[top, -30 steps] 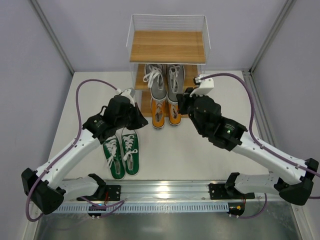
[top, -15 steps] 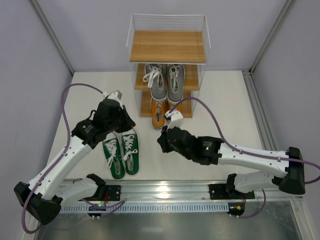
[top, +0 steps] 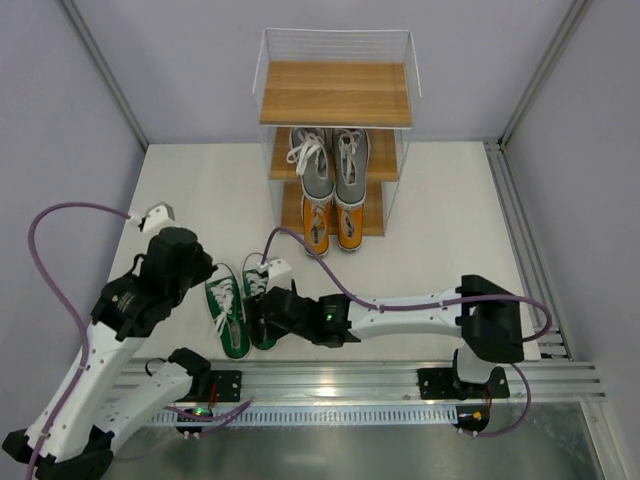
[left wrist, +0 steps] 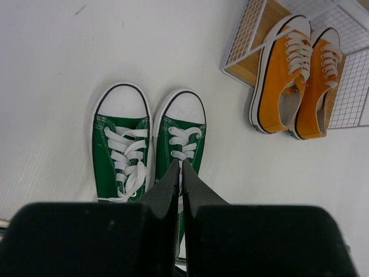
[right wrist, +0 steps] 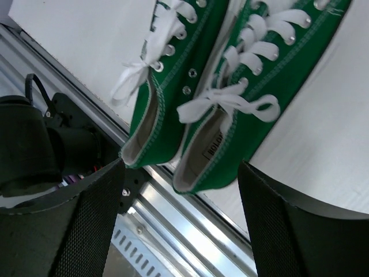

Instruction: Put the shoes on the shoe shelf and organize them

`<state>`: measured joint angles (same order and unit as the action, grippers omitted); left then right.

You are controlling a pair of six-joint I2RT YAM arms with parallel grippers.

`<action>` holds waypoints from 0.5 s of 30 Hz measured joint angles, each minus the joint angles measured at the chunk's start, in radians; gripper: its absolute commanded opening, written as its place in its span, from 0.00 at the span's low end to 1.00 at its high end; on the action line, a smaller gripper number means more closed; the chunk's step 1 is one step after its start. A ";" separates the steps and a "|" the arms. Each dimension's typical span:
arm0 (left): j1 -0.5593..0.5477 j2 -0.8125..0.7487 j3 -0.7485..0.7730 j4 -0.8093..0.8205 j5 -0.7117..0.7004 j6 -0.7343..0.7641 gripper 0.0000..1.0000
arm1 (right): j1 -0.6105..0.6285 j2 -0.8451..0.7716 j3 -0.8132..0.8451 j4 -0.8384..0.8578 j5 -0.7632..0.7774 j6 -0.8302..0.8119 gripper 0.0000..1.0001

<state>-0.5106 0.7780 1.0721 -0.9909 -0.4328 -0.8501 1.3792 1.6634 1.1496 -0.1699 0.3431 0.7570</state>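
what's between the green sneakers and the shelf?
Bare tabletop only, seen in the left wrist view, between green sneakers and shelf. From above, the right arm's purple cable crosses over that gap.

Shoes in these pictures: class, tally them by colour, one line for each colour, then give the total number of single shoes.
green shoes: 2
orange shoes: 2
grey shoes: 2
Total: 6
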 measured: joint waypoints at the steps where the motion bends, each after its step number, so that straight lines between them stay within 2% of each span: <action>1: 0.000 -0.019 0.006 -0.020 -0.017 -0.006 0.00 | 0.000 0.031 0.026 0.011 -0.010 -0.005 0.80; 8: 0.001 -0.081 0.046 -0.107 -0.074 -0.012 0.00 | 0.000 0.191 0.195 0.044 -0.050 -0.037 0.81; 15: 0.000 -0.120 0.046 -0.151 -0.076 -0.017 0.00 | -0.008 0.341 0.282 0.019 -0.039 -0.063 0.80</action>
<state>-0.5102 0.6579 1.1179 -1.1423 -0.5087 -0.8673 1.3716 2.0048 1.4311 -0.1509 0.3042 0.6941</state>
